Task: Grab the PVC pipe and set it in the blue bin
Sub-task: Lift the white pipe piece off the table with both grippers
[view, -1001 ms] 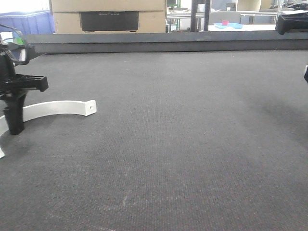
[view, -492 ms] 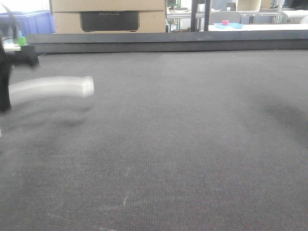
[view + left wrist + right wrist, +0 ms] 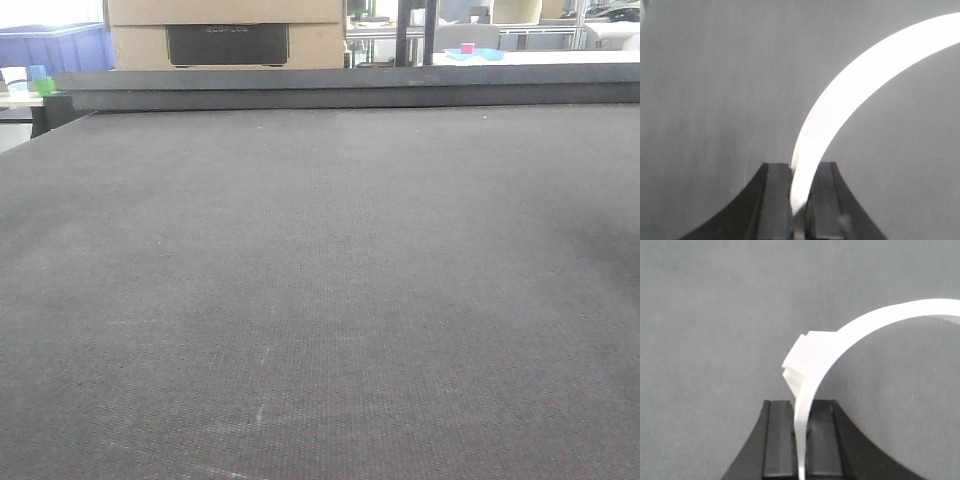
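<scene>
In the left wrist view a white curved PVC pipe arcs up and to the right, out from between the black fingers of my left gripper, which is shut on it above the grey mat. The right wrist view shows my right gripper shut on a second white curved PVC pipe, whose squared end sits just above the jaws. In the front view no pipe or gripper shows. A blue bin stands beyond the table's far left corner.
The dark grey mat fills the front view, and a raised dark rim runs along its far edge. Behind the rim stands a cardboard box. A small green block sits at the far left.
The left gripper, down on the pipe at the table's left a second ago, rose with it and left the front view. The mat there is now bare.
</scene>
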You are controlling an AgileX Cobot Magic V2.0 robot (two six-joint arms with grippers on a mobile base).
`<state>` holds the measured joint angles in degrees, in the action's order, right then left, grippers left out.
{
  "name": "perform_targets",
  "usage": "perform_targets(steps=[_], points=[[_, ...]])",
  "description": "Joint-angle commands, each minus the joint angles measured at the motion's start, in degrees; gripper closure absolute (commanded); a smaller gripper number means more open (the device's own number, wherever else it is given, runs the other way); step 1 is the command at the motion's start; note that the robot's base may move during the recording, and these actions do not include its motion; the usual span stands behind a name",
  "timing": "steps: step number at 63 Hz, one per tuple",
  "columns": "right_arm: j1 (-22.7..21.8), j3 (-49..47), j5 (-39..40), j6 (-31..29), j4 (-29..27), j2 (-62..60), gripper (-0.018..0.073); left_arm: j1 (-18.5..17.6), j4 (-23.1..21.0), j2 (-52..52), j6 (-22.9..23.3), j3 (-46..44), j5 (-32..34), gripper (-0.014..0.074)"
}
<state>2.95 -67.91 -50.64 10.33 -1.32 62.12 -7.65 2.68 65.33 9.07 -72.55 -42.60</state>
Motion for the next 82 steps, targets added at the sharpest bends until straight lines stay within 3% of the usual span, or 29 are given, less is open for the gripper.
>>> perform_targets(steps=[1,21,32,51,82], points=[[0.1,1.5,4.7,-2.7,0.6,-3.1,0.0727,0.0,-0.3,-4.2,0.5,3.5,6.5,0.0707],[0.1,19.0,25.8,-2.9,0.6,-20.1,0.0727,0.0,-1.4,-19.9,0.5,24.7,24.0,0.0707],[0.1,27.0,28.8,-2.9,0.6,-29.5,0.0727,0.0,-2.7,-26.3,0.5,34.2,31.6,0.0707],[0.1,27.6,29.4,-2.9,0.6,-38.1,0.0727,0.0,-4.8,-32.1,0.5,35.6,33.2,0.0707],[0.1,27.5,28.0,-2.9,0.6,-38.9,0.0727,0.0,-4.7,-32.8,0.5,35.6,33.3,0.0707]])
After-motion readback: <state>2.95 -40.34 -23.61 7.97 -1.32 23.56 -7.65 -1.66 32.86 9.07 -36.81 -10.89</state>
